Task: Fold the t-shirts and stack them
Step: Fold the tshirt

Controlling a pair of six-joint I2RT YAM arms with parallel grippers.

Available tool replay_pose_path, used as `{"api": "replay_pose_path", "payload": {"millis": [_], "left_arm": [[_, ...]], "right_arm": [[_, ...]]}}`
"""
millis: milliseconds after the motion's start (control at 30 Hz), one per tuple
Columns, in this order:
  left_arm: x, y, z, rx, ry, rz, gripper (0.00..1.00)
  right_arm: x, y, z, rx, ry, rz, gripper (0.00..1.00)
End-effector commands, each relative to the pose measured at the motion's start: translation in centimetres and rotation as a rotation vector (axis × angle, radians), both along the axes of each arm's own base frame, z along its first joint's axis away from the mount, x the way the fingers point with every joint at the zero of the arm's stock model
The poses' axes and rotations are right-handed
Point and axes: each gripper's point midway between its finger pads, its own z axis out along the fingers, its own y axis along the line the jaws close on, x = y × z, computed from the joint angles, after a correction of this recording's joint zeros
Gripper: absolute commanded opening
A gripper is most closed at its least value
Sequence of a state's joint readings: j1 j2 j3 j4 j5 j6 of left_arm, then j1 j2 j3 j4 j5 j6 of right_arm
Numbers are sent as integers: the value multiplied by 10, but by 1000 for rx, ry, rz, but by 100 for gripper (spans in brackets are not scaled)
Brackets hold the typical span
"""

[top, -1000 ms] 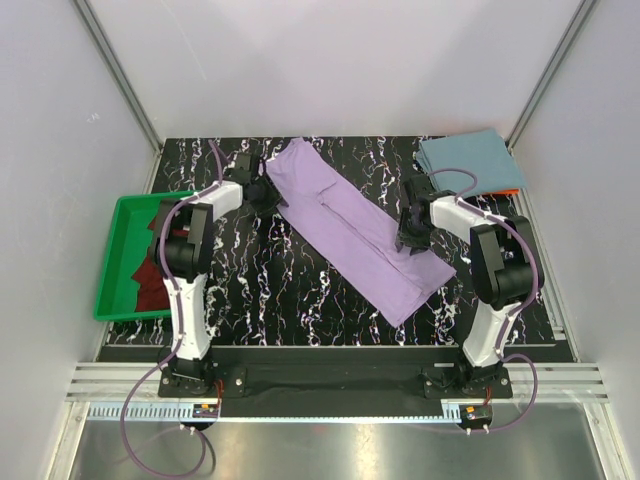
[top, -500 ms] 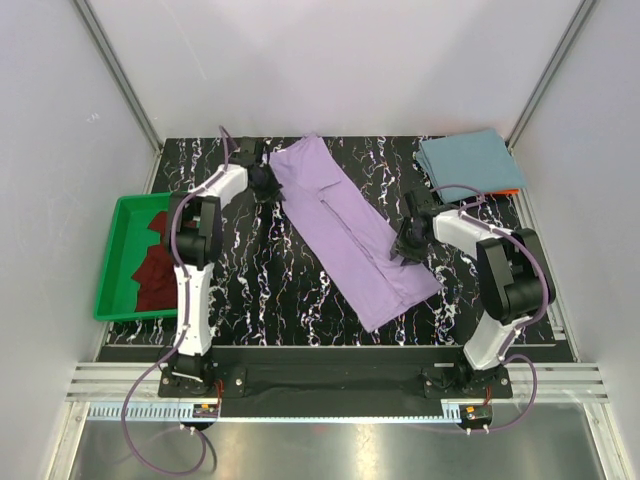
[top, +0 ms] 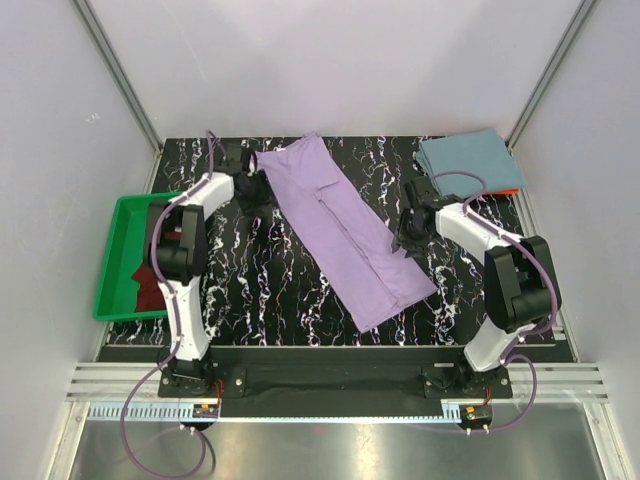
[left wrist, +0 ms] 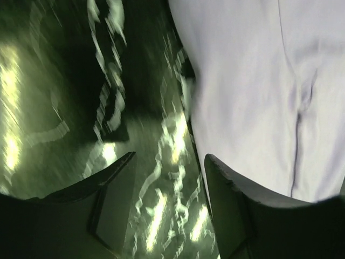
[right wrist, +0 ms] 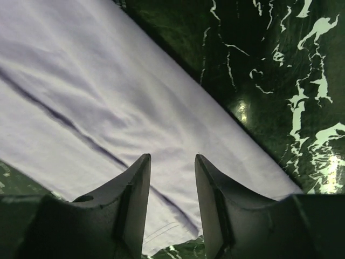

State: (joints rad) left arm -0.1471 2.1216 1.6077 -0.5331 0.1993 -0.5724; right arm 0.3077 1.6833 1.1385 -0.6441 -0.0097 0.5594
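Counting 3 t-shirts: lavender shirt (top: pixel 340 230) spread diagonally, teal shirt (top: pixel 468 160) folded far right of it, maroon shirt (top: pixel 145 285) heaped in 1 green tray (top: pixel 112 250) left of it. 2 pincers, both parted and empty: left gripper (top: pixel 250 188) (left wrist: pixel 170 162) just beside the lavender shirt's far-left edge, right gripper (top: pixel 412 225) (right wrist: pixel 172 159) over its right edge.

Lavender t-shirt (top: pixel 340 230), black white-veined table (top: pixel 270 290)

Three t-shirts (top: pixel 340 230) (top: pixel 468 158) (top: pixel 144 284), one green tray (top: pixel 118 258), two arms (top: pixel 186 262) (top: pixel 516 282).
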Motion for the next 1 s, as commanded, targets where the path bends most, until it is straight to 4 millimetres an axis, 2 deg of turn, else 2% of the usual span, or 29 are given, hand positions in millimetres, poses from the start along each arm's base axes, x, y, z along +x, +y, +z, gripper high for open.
{"api": "replay_pose_path", "payload": {"millis": [0,67,100,233,267,333,367,400,433,467,500,600,733,867,967], "left_arm": [[-22,-34,23,-41,-72,-64,58],[-35,-41,19,-51,-65,-71,59],[-45,-43,10,-43,-42,-73,59],[-62,-43,5,-62,-20,-45,59],[-67,-45,4,-72,-13,-51,59],[-82,-48,1,-74,3,-64,59],[-90,-57,1,-81,3,-90,59],[-93,-60,9,-84,-24,-95,59],[-106,-59,0,-72,-3,-96,60],[-111,-63,0,-69,-9,-105,60],[-112,-65,4,-84,-25,-97,61],[-122,-68,1,-109,-19,-95,61],[-130,-76,-4,-147,1,-89,61],[-139,-92,-11,-142,15,-111,61],[-150,-90,-22,-83,50,-87,58]], "right_arm": [[-9,-16,-21,-104,65,46,45],[-18,-16,-32,-98,92,24,44],[-20,-16,-33,-96,91,16,44],[-43,-12,-43,-69,119,-7,43],[-45,-9,-38,-47,106,-28,44],[-57,-1,-41,-21,108,-35,43],[-61,6,-36,19,103,-52,43],[-65,11,-35,27,98,-52,43],[-71,13,-39,31,102,-56,43],[-75,24,-37,44,97,-48,44],[-80,28,-38,47,105,-46,43],[-87,42,-36,64,101,-40,44],[-89,47,-25,67,86,-31,45],[-82,42,0,45,17,-12,46],[-77,39,20,42,-27,0,47]]}}
